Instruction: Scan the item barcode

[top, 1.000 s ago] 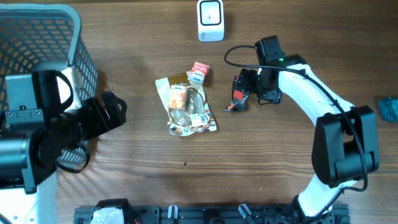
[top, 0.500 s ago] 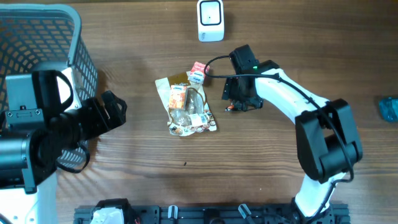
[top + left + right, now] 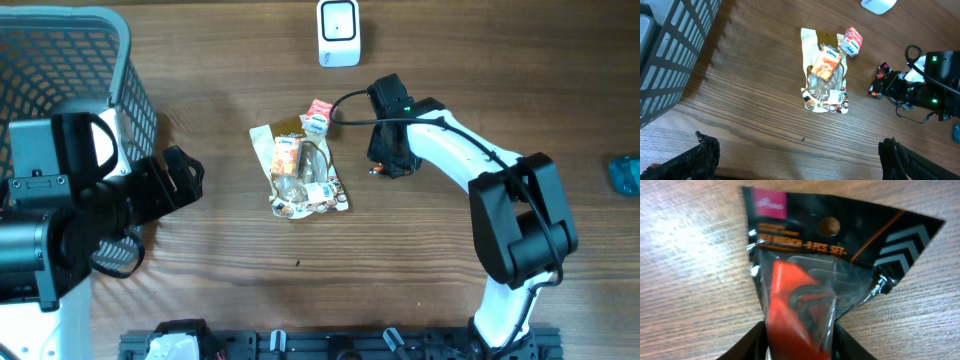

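One black-and-orange wrench packet [image 3: 805, 255] lies on the wooden surface [image 3: 685, 280], its near end pinched by the right end effector [image 3: 799, 332]; the left end effector [image 3: 800, 152] gapes apart. Slick film may slip, hiding the barcode from the white scanner [image 3: 338, 32].

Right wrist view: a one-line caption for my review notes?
Right tool pinches a black-and-orange wrench set packet lying on the wooden table.

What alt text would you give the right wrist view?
A black hex wrench pack with an orange holder inside lies on the wooden table, its near end pinched by the right gripper. A pink label and a round hang hole sit near its far edge.
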Motion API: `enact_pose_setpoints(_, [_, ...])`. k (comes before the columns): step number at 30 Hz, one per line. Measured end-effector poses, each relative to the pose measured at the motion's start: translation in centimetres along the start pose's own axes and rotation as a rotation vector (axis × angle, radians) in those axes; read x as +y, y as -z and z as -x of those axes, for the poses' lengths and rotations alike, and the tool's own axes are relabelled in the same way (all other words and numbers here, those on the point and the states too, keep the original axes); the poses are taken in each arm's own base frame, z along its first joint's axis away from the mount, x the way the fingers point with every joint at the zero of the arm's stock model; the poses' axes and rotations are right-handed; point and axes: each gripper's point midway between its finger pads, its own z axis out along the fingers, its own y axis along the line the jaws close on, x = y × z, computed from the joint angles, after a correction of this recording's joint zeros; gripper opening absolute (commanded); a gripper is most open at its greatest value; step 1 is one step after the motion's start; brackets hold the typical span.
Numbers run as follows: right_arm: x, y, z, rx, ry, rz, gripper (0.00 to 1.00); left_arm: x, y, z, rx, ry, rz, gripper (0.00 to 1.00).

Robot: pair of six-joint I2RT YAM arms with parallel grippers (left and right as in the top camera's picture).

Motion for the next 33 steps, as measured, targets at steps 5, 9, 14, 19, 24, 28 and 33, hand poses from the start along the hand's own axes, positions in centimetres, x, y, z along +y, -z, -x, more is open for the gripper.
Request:
enact_pose_setpoints(5, [0.4,0.3,0.5,-0.016,0.029,0.011,0.47,0.0,0.0,0.0,0.000,0.000,0.000,1.00])
enact_pose_setpoints(9, [1.1,1.0,1.6,-0.045,0.134,0.027,0.30,0.0,0.0,0.0,0.000,0.000,0.000,1.00])
enact_pose_setpoints(14, [1.7,2.7,3.0,-0.079,0.201,0.039,0.59,0.0,0.0,0.0,0.000,0.000,0.000,1.00])
enact_pose_setpoints(19, [1.5,2.5,2.7,-0.071,0.210,0.034,0.61,0.0,0.0,0.0,0.000,0.000,0.000,1.00])
enact_pose_setpoints(24, [0.8,0.7,1.2,-0.046,0.216,0.028,0.60,0.0,0.0,0.0,0.000,0.000,0.000,1.00])
enact_pose_setpoints(28, [1.1,-0.2,1.2,-0.042,0.222,0.035,0.52,0.0,0.0,0.0,0.000,0.000,0.000,1.00])
enact_pose_setpoints(33, [1.1,-0.9,1.0,-0.032,0.225,0.029,0.49,0.0,0.0,0.0,0.000,0.000,0.000,1.00])
